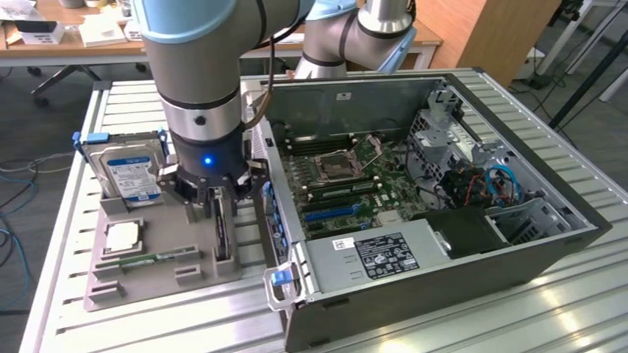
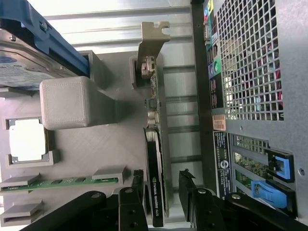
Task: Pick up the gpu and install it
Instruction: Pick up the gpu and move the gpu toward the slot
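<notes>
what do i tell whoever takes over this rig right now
Pincer: open, low over the gpu, one finger on each side of the card, with a gap showing on one side; not clamped.
Gpu: on edge in its slot in the grey holder tray, beside the open computer case.
Done: pincer lined up around the card.
Left: gpu not yet lifted and not yet installed in the case.
</notes>
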### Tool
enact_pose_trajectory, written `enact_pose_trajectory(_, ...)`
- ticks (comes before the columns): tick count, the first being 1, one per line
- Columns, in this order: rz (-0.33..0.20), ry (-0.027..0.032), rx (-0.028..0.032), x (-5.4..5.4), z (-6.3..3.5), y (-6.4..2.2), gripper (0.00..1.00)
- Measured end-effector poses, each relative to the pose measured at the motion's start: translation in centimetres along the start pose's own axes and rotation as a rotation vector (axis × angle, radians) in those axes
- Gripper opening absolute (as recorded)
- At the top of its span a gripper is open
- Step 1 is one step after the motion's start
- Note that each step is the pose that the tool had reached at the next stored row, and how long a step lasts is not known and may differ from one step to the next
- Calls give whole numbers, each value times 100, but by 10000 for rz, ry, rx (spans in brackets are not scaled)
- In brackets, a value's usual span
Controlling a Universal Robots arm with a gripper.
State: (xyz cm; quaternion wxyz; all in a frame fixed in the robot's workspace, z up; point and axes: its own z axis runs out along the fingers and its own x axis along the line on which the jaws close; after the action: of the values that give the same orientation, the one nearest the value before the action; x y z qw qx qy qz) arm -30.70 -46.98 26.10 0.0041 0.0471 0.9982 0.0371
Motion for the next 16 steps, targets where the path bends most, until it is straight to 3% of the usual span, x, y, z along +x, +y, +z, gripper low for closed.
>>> enact_pose_trajectory(8,0,0,-6,1,66,-5,43)
enact_pose_trajectory(16,-147,11,-6,1,70,-5,43)
